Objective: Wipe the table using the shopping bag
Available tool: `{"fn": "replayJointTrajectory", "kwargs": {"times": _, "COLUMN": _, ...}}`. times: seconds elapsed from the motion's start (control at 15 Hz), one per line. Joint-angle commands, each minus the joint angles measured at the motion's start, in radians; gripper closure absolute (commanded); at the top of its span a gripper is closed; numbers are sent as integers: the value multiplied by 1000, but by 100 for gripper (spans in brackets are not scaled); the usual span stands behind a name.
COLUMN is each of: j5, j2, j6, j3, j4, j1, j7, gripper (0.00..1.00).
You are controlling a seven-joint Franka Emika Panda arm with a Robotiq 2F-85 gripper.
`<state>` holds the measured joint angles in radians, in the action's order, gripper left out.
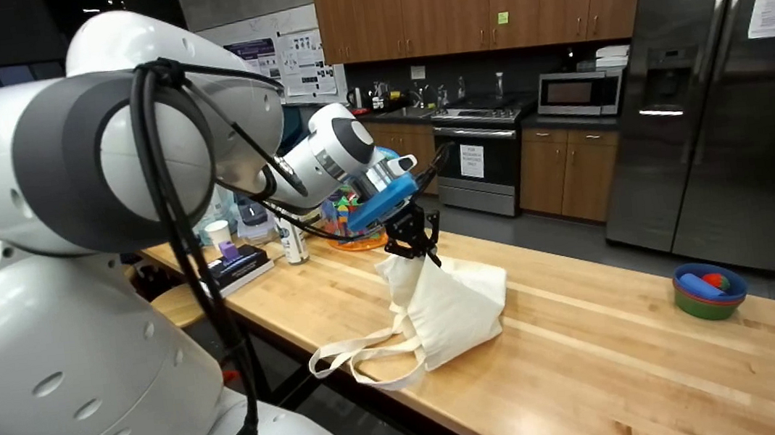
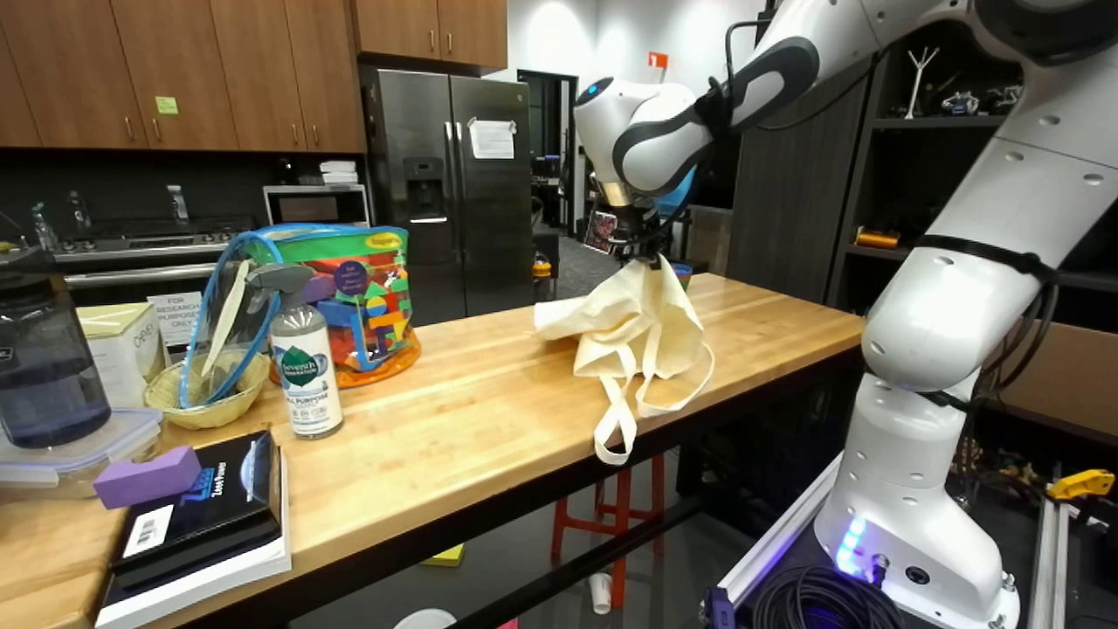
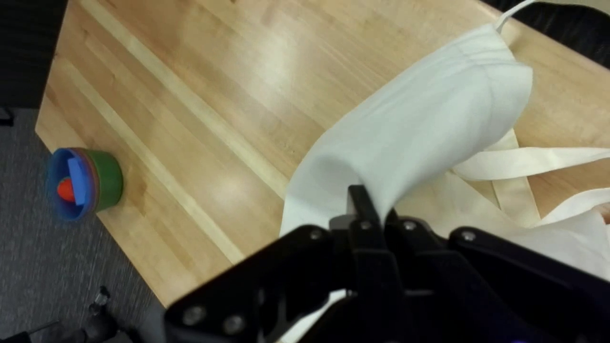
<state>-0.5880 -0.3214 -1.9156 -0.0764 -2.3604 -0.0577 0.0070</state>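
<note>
1. The shopping bag (image 1: 457, 312) sits slumped around the middle of the desk (image 1: 615, 359), its lower cloth resting on the wood and its upper part drawn up into a peak beneath the claw (image 3: 374, 209).
2. The claw's fingertips are pressed together as far as they go, with a fold of the bag's cloth pinched between them.
3. The loop handles (image 3: 538, 162) trail toward the near side, and in both exterior views a loop reaches past the near edge.
4. The cloth looks light, soft and limp, with nothing fragile about it. It should slide easily over smooth wood but crumple rather than push, so pressure will likely reach the desk only close below the grip.
5. A thick fold of the body is the best hold, and the present pinch seems to suit. The handles would be a poor choice: too narrow, leaving the body to drag loosely.
6. The stack of bowls (image 1: 709, 308) at the far right and the spray bottle (image 2: 306, 380) at the left stand well apart from the bag; long strokes could let loose cloth catch them.
</note>
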Motion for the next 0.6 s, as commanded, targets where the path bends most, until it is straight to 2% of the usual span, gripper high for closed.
{"fn": "replayJointTrajectory", "kwargs": {"times": 0.0, "j5": 6, "j2": -76, "j6": -6, "j3": 43, "j4": -90, "j1": 41, "j7": 2, "gripper": 100}}
{"fn": "replayJointTrajectory", "kwargs": {"times": 0.53, "j5": -42, "j2": -146, "j6": -24, "j3": 154, "j4": -226, "j1": 161, "j7": -7, "gripper": 100}}
